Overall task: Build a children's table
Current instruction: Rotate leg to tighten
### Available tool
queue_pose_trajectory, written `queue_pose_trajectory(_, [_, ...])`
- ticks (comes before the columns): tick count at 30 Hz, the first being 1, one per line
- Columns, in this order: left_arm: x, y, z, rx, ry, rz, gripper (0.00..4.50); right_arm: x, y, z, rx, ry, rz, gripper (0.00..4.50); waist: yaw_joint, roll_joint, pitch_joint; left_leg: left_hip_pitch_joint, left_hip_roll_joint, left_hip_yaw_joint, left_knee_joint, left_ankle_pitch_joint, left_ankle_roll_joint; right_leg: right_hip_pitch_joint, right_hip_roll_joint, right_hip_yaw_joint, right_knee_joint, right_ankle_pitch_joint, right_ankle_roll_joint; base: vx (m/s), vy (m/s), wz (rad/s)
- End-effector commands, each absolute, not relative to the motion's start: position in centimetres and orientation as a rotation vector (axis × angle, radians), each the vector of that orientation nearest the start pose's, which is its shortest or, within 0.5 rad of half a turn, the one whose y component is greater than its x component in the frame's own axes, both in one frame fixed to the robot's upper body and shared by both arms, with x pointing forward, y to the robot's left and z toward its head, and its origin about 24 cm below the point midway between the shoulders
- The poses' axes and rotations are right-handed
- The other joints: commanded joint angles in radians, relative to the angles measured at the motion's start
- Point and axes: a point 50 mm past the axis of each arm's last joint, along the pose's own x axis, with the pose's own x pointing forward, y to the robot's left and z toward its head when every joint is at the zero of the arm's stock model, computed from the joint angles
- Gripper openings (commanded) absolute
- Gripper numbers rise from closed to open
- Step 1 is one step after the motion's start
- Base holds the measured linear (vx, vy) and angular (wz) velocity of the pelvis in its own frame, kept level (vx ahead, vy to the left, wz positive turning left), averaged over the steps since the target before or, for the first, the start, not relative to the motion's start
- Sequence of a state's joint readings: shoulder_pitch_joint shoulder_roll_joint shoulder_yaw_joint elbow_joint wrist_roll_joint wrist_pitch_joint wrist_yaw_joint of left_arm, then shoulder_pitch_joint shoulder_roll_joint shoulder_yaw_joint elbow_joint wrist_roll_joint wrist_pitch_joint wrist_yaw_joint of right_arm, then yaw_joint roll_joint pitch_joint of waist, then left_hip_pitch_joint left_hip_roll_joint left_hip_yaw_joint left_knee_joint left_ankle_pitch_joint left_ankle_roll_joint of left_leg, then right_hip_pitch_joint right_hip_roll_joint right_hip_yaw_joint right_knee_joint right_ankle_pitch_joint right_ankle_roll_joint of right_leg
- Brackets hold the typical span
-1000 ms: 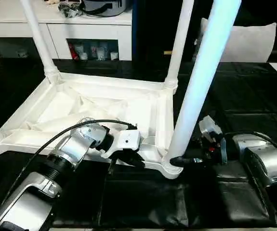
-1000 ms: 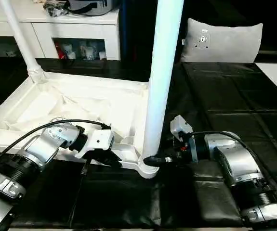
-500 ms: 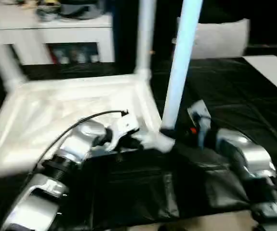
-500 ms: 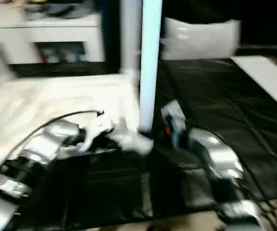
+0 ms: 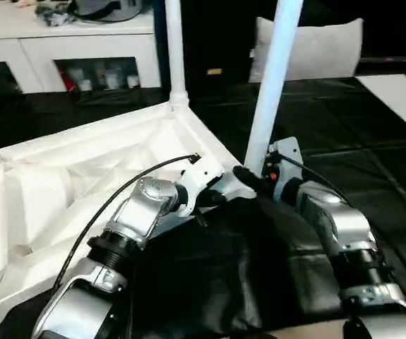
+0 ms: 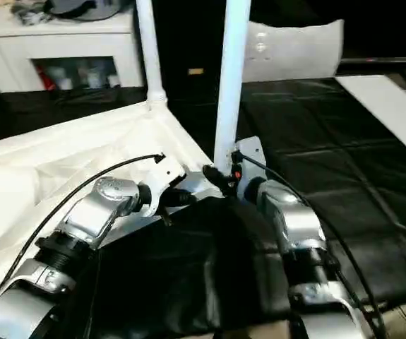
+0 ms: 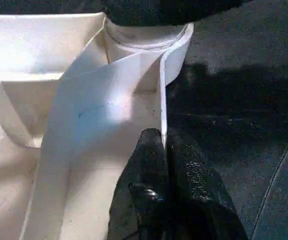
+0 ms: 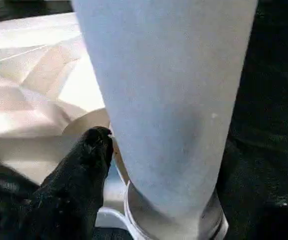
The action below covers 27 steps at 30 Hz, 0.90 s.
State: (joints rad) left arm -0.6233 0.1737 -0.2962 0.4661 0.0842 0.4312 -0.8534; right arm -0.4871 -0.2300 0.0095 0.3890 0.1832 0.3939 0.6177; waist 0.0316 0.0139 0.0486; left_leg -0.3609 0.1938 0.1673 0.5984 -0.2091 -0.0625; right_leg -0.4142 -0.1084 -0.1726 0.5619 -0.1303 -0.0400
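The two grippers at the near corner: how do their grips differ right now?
The left gripper is pinched shut on the thin rim wall of the tabletop, while the right gripper reaches around the base of the near leg at its corner socket. The left gripper works from the tabletop's side edge, the right gripper from the black mat beyond the corner. Both meet at the same corner.
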Motion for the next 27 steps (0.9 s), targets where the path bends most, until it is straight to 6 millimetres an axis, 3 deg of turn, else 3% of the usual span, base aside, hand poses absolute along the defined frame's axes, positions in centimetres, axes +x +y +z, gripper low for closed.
queue_pose_trajectory(1, [32.5, 7.7, 6.6, 0.377, 0.411, -1.119, 0.0, 32.4, -14.8, 6.7, 0.015, 0.273, 0.735, 3.65, 0.018, -0.007, -0.084, -0.007, 0.034, -0.007, -0.052, -0.048, 0.124, 0.08, -0.06, 0.067, -0.047, -0.212, -0.149, 0.0, 0.0, 0.0])
queue_pose_trajectory(5, [32.1, 8.4, 6.4, 0.414, 0.417, -1.223, 0.0, 31.4, -16.7, 7.1, -0.041, 0.268, 0.851, 4.05, 0.031, -0.005, -0.079, -0.005, 0.04, -0.007, -0.053, -0.059, 0.131, 0.076, -0.058, 0.067, -0.047, -0.218, -0.155, 0.0, 0.0, 0.0])
queue_pose_trajectory(9, [31.6, 8.9, 6.4, 0.47, 0.407, -1.326, 0.0, 30.7, -18.0, 7.3, -0.082, 0.302, 0.948, 4.45, 0.039, -0.005, -0.074, 0.001, 0.04, -0.007, -0.06, -0.134, 0.09, 0.073, -0.06, 0.067, -0.061, -0.33, -0.125, 0.0, 0.0, 0.0])
queue_pose_trajectory(14, [31.0, 9.5, 6.5, 0.565, 0.399, -1.483, 0.0, 29.6, -19.2, 8.0, -0.126, 0.346, 1.116, 4.48, 0.061, -0.002, -0.071, 0.011, 0.045, -0.005, -0.063, -0.166, 0.082, 0.068, -0.057, 0.072, -0.064, -0.336, -0.125, 0.0, 0.0, 0.0])
queue_pose_trajectory(15, [30.8, 9.7, 6.5, 0.588, 0.407, -1.515, 0.0, 29.4, -19.3, 8.0, -0.135, 0.352, 1.151, 4.22, 0.065, -0.003, -0.069, 0.013, 0.043, -0.004, -0.064, -0.191, 0.073, 0.069, -0.058, 0.071, -0.064, -0.359, -0.123, 0.0, 0.0, 0.0])
queue_pose_trajectory(19, [30.2, 10.2, 6.4, 0.661, 0.419, -1.633, 0.0, 28.7, -19.4, 8.1, -0.137, 0.4, 1.27, 4.01, 0.073, -0.007, -0.069, 0.014, 0.045, -0.006, -0.066, -0.196, 0.065, 0.071, -0.061, 0.072, -0.069, -0.411, -0.099, 0.0, 0.0, 0.0])
queue_pose_trajectory(21, [30.0, 10.2, 6.5, 0.675, 0.421, -1.674, 0.0, 28.3, -19.2, 8.0, -0.136, 0.416, 1.315, 3.77, 0.077, -0.011, -0.07, 0.014, 0.045, -0.005, -0.066, -0.185, 0.062, 0.07, -0.061, 0.072, -0.068, -0.41, -0.102, 0.0, 0.0, 0.0])
queue_pose_trajectory(27, [29.8, 10.2, 6.7, 0.7, 0.414, -1.73, 0.0, 27.6, -18.3, 7.9, -0.105, 0.421, 1.406, 3.33, 0.083, -0.008, -0.072, 0.013, 0.047, -0.006, -0.066, -0.163, 0.059, 0.071, -0.062, 0.074, -0.062, -0.388, -0.108, 0.0, 0.0, 0.0])
